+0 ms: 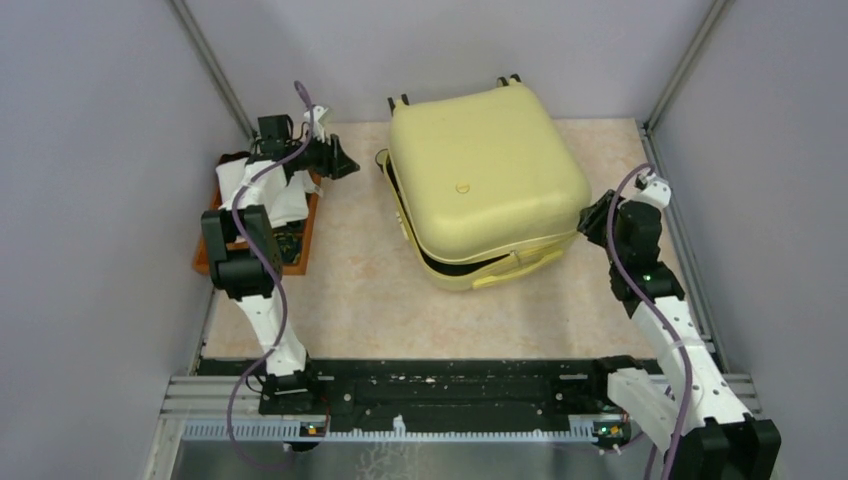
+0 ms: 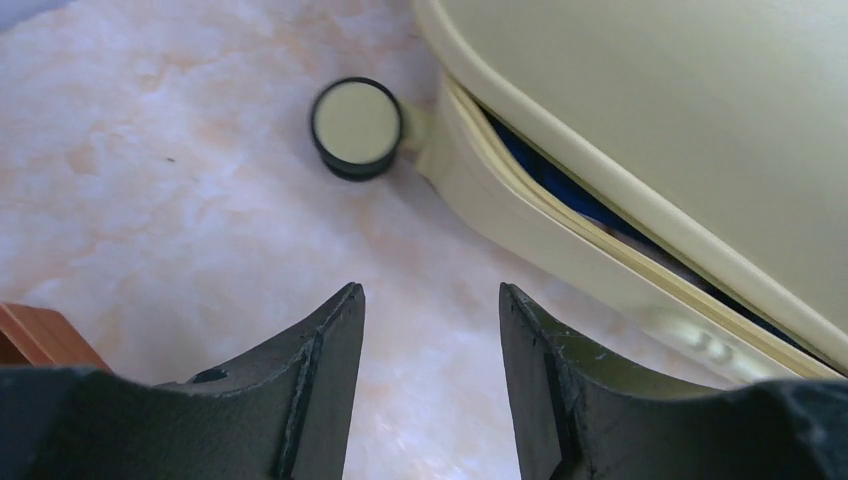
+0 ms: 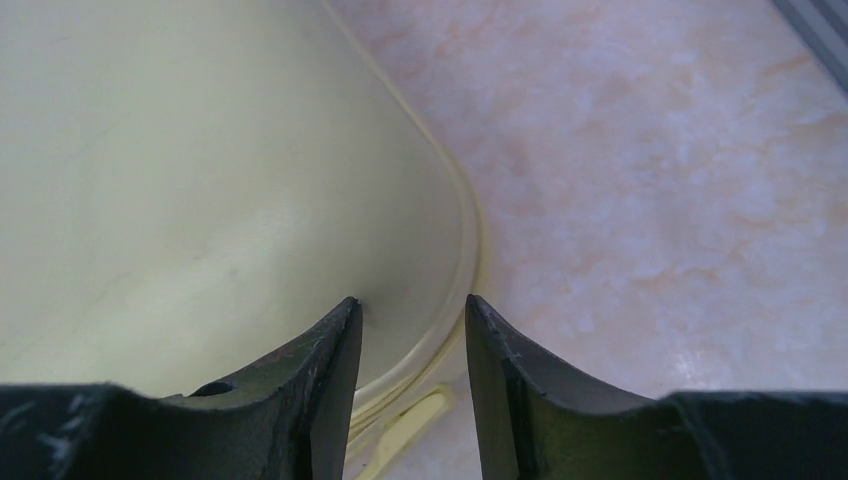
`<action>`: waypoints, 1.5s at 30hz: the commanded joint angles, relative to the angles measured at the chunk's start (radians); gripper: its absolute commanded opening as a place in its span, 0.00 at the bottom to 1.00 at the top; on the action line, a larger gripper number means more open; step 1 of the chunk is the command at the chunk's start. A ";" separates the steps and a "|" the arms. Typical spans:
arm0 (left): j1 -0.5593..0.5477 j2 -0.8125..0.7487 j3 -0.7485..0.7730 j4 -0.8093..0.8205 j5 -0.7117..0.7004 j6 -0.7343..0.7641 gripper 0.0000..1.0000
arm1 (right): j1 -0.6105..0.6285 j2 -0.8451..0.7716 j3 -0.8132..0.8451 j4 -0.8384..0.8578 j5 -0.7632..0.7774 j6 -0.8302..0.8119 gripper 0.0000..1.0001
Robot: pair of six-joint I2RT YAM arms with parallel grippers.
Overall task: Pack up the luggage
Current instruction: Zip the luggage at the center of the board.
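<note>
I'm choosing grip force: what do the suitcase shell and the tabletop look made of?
The luggage shell looks like moulded hard plastic, pale yellow, smooth satin finish: rounded corners, soft highlights, no weave. The table looks like marble or marble-print laminate, with cloudy pink-cream veining; which one cannot be told.

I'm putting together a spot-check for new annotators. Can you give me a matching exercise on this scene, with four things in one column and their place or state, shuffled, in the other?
Column one
1. luggage
2. left gripper
3. right gripper
4. brown tray

Column two
A. open, over the luggage's right edge
B. not fully shut, with a gap along its front edge
C. at the left edge of the table
D. open, over bare table near a wheel

Pairs: 1-B, 2-D, 3-A, 4-C
</note>
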 commanded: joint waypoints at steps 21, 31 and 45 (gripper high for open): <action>-0.138 0.285 0.007 0.807 0.111 -0.303 0.53 | -0.169 0.755 0.409 0.310 -0.322 0.152 0.33; -0.131 -0.017 -0.257 0.317 0.332 0.251 0.45 | -0.137 0.961 0.565 0.352 -0.503 0.127 0.31; -0.172 -0.198 -0.405 -0.164 0.224 0.679 0.44 | -0.116 1.311 1.127 0.104 -0.429 0.041 0.36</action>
